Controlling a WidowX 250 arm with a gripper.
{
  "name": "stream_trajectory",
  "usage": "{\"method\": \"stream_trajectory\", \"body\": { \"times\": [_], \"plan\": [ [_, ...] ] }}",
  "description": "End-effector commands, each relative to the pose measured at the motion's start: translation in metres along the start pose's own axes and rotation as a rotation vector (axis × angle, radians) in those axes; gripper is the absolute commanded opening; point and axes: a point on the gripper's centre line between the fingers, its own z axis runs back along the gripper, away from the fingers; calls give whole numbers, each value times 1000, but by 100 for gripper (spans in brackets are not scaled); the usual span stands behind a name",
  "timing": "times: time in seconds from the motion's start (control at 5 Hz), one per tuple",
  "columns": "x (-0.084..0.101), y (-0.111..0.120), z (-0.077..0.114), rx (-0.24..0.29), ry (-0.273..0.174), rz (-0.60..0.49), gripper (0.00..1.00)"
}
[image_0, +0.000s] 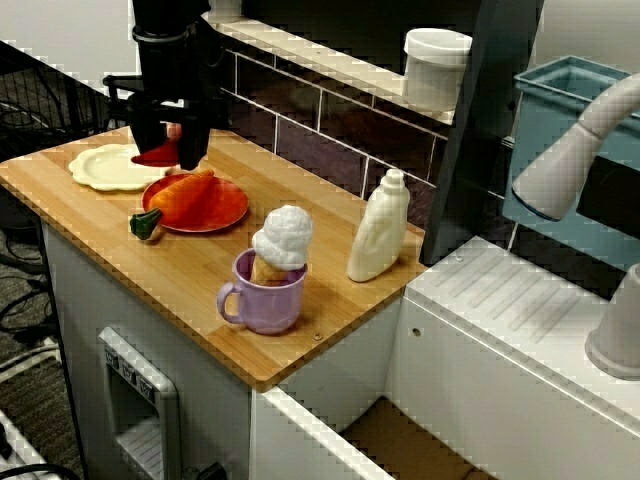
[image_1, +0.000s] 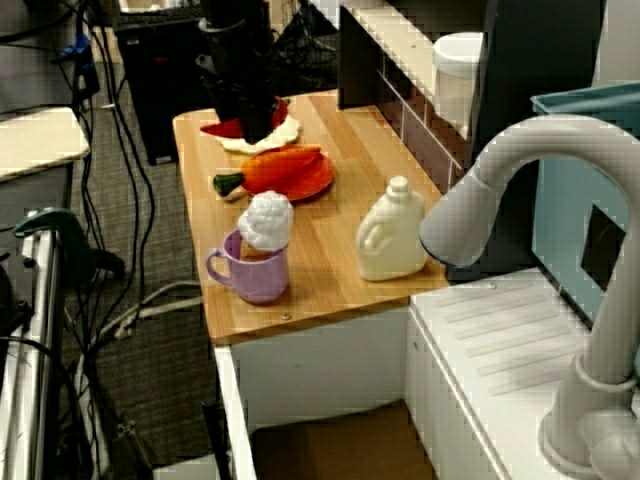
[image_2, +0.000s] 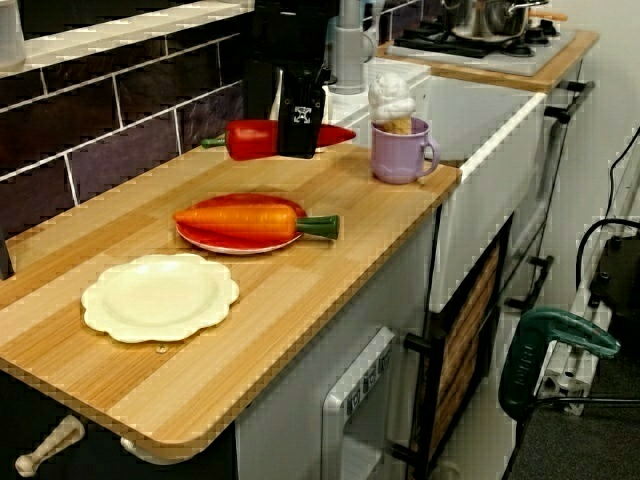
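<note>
In the view from the front, the black gripper (image_0: 166, 150) hangs above the red plate near the counter's far left end, shut on a red pepper (image_0: 152, 156). The view from the sink side shows the gripper (image_1: 250, 125) with the pepper (image_1: 216, 128) sticking out to the left over the plate (image_1: 285, 134). From the counter's end, the pepper (image_2: 250, 138) lies level in the fingers (image_2: 300, 115), raised off the wood, with its green stem pointing left. Just below it, a carrot (image_0: 182, 195) rests on the red plate (image_0: 228, 212).
A purple mug (image_0: 266, 298) holding an ice-cream cone stands near the front edge. A white bottle (image_0: 380, 230) stands by the dark post at the right. A white jar (image_0: 436, 66) sits on the back shelf. The sink faucet (image_1: 480, 200) rises at the right.
</note>
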Motion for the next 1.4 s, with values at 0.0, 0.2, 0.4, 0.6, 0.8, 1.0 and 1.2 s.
{"method": "stream_trajectory", "body": {
  "times": [0.0, 0.2, 0.4, 0.6, 0.8, 1.0, 1.2],
  "plan": [
    [-4, -2, -2, -6, -46, 3, 0],
    [0, 1, -5, -19, -57, 35, 0],
    [5, -1, -8, -30, -60, 45, 0],
    [13, -11, -20, -7, -67, 47, 0],
    [22, -18, -31, 12, -68, 57, 0],
    [24, -21, -37, 13, -68, 56, 0],
    [24, -21, -42, 28, -70, 54, 0]
  ]
}}
